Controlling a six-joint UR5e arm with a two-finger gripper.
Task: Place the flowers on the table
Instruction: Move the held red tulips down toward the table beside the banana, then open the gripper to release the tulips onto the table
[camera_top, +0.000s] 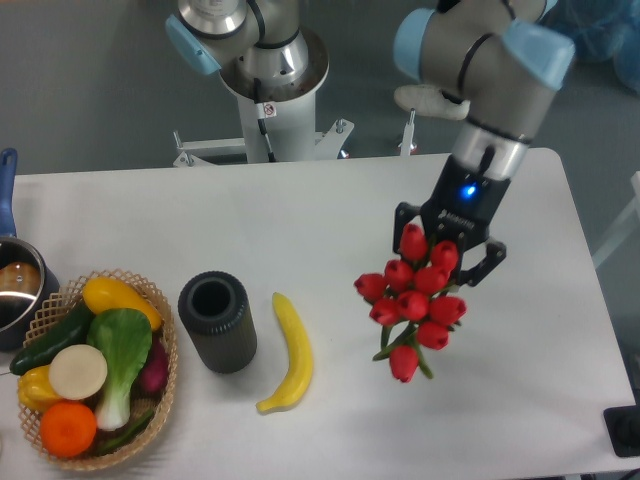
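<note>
Right now the flowers (412, 303) hang over the table (520, 400), right of centre, buds toward the camera and stems mostly hidden behind the heads. The gripper (447, 243) sits at the far end of the bunch w/ fingers either side of it; it seems clamped on the stems, but the exact contact is hidden by the buds. Can't tell if the lowest bud touches the tabletop or hangs just above it.

Handling, as a guess: light bunch, soft and floppy. Buds crush easily, leaves bend, and the heads sag off a grip at one end. Best hold is on the tied stems, not the buds. Setting down prob. wants a low, tilted approach so the heads land first and nothing drops. Roll risk is small; snagging a leaf on a finger at release is the likelier trouble.

Nearest the camera at left, a wicker basket (160, 425) holds veg and fruit: an orange, a pale round slice, a leafy green, a cucumber, yellow pieces, sth purple. Beside it stands a dark cylinder cup (217, 322), open top, looks empty. Just right of that lies a banana (288, 355), apart from the cup and well left of the bunch. Farther back at the left edge is a pot (12, 290) w/ a blue handle; contents unclear. Beyond the table stands a second robot base (268, 75).
</note>
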